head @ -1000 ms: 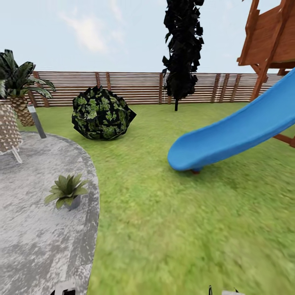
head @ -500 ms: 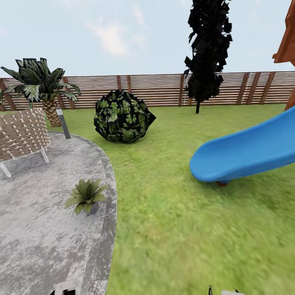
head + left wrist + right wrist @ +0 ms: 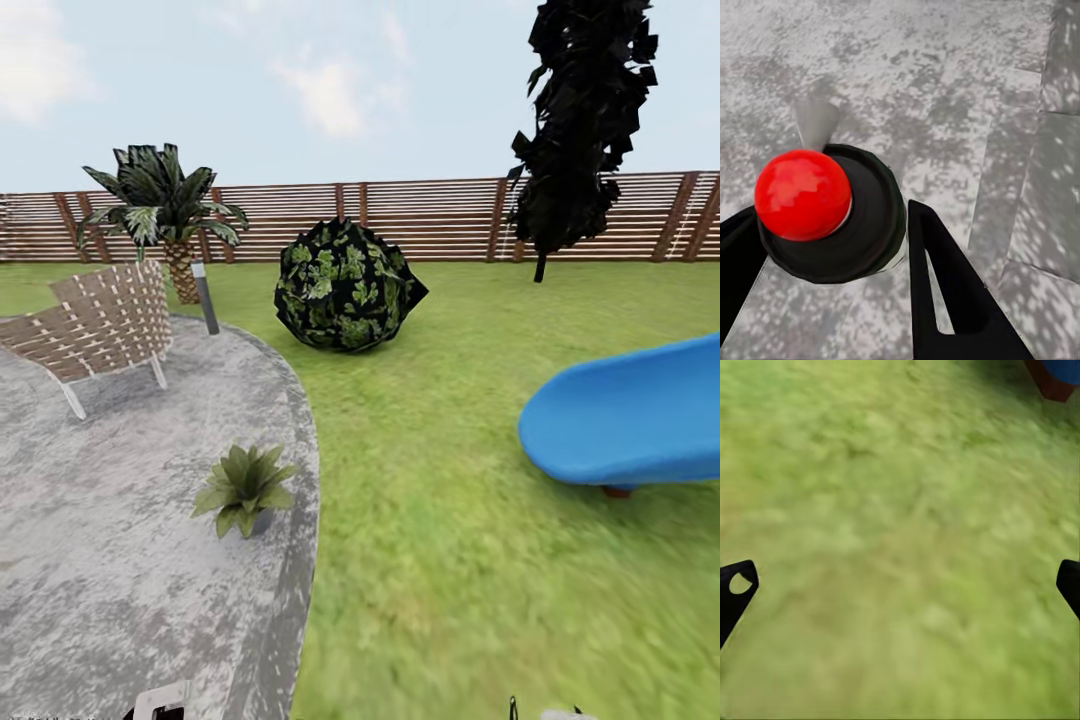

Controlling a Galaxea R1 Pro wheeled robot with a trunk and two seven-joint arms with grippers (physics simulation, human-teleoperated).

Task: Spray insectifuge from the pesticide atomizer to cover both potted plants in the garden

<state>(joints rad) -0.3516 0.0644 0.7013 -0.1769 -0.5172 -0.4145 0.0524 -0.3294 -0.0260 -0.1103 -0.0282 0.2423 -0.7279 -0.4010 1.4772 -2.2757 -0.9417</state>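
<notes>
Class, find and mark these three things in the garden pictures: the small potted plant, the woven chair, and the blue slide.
potted plant [image 3: 243,488], head view, on the middle of its green leaves.
woven chair [image 3: 105,322], head view, on its woven back.
blue slide [image 3: 630,412], head view, on the lower end of the chute.

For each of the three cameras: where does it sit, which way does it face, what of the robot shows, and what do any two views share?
Head view: on the head, facing a potted plant, patio, lawn and fence.
Left wrist view: above the left claw, looking down at the patio; a red-capped dark bottle sits between its fingers.
Right wrist view: above the open right claw, looking down at the lawn.
Shared: patio and lawn.
</notes>
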